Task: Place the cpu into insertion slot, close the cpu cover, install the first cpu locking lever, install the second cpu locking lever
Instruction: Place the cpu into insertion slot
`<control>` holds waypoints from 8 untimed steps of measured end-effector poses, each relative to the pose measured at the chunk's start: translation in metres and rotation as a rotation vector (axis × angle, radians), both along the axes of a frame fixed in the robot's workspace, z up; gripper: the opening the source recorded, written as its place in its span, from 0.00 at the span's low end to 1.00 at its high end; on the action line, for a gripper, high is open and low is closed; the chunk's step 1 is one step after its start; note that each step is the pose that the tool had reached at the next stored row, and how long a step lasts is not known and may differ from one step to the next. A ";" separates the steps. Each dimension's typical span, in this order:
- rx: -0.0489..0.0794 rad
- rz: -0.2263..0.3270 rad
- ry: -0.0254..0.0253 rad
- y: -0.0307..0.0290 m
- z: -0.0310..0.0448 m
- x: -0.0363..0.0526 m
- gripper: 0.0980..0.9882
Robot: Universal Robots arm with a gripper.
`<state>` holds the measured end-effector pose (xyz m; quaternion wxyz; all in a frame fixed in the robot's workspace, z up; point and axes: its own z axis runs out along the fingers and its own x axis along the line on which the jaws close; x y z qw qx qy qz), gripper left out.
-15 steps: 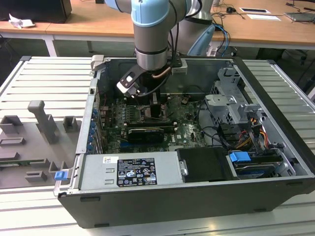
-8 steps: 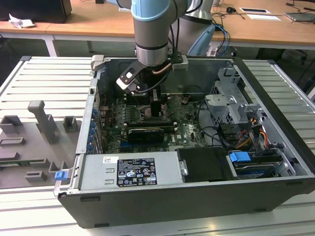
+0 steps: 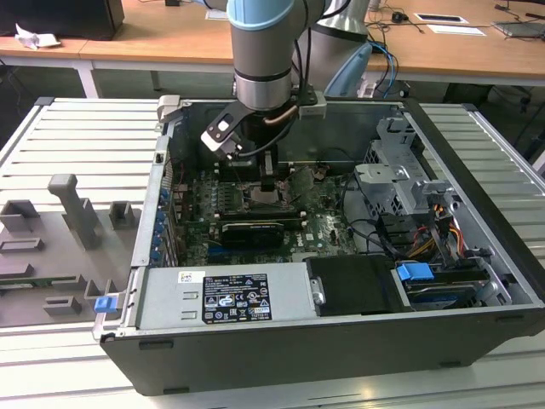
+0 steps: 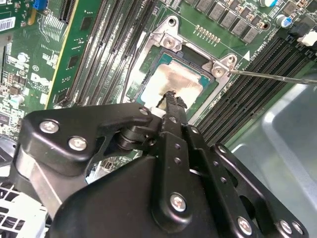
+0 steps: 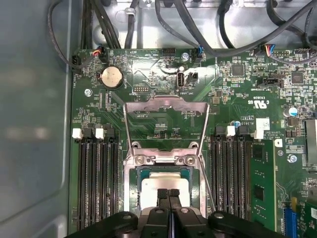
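Starting nearest, the claw (image 5: pixel 168 194) has its two fingers brought together. Their tips are over the middle of the cpu (image 5: pixel 148 187), though I cannot tell whether they touch it or hang just above.

The cpu lies flat in the insertion slot (image 5: pixel 132 191), metal top up. It is square, so it has no real long axis. Its edges run parallel to the slot's rim and to the memory slots (image 5: pixel 96 178) on either side.

Beyond the slot, the cpu cover (image 5: pixel 166 100) is swung open on its hinge. Its length points away from the slot and its window shows the green board behind. A thin locking lever (image 4: pixel 272 77) juts out just beside the slot's corner.

The main risk, in my judgement, is downward force. If the chip is not fully seated, pressing with the closed tips could tilt it and bend the contacts beneath. A sideways slip could scuff the top or push the chip askew, and the free lever could snag the claw.
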<state>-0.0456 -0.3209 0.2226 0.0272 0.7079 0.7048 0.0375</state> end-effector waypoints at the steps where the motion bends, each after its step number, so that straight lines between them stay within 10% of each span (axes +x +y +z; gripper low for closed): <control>1: 0.000 0.000 0.0000 0.0000 0.0008 0.0000 0.01; 8: 0.000 0.000 0.0000 0.0000 0.0042 0.0000 0.01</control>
